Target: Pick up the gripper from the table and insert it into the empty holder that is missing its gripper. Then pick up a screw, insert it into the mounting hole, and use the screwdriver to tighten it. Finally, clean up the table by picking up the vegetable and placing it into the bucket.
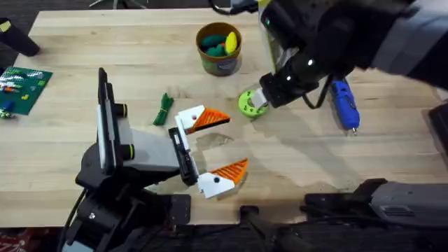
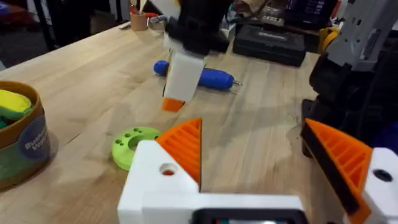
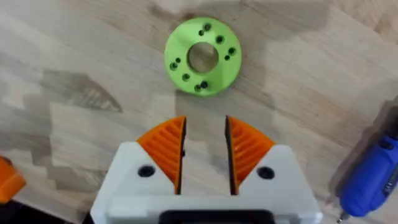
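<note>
My right gripper [image 3: 205, 152] hovers just beside the lime-green disc [image 3: 202, 57], its orange pads a narrow gap apart with nothing between them. From overhead it [image 1: 259, 99] sits at the disc's [image 1: 244, 106] right edge. The blue screwdriver [image 1: 344, 105] lies on the table to the right. My left gripper [image 1: 217, 147] rests wide open and empty near the middle of the table. The dark green vegetable [image 1: 163, 110] lies just left of it. The bucket [image 1: 219, 47] stands at the back. The task's holder and screw are out of view.
Teal and yellow toy pieces fill the bucket [image 2: 22, 140]. A green circuit board [image 1: 22, 87] lies at the far left edge. The right arm [image 1: 329, 35] spans the upper right above the table. Bare wood lies between the disc [image 2: 134, 144] and the screwdriver [image 2: 205, 76].
</note>
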Controlling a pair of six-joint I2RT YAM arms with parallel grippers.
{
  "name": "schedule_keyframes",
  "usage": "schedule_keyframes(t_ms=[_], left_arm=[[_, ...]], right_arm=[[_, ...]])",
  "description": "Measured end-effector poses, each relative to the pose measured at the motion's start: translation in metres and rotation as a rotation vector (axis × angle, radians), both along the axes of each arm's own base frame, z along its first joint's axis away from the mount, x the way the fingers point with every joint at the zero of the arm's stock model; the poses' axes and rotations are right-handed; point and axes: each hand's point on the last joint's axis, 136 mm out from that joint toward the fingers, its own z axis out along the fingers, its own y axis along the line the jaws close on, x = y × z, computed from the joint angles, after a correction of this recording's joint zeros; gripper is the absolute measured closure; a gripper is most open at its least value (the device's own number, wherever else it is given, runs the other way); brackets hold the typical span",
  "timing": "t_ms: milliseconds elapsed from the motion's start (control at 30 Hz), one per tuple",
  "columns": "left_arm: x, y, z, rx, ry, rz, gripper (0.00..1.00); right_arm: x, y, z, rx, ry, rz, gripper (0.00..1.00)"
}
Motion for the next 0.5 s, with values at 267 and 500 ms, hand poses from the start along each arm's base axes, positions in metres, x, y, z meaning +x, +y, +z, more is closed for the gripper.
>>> schedule_keyframes(t_ms=[267, 500], left_arm=[[0.0, 0.0, 0.0, 0.0, 0.0, 0.0, 0.014], [0.0, 0.0, 0.0, 0.0, 0.0, 0.0, 0.015]], right_arm=[[0.008, 0.005, -0.051, 0.001, 0.003, -0.04, 0.623], [0.009, 0.003, -0.079, -0.052, 0.058, -0.039, 0.623]])
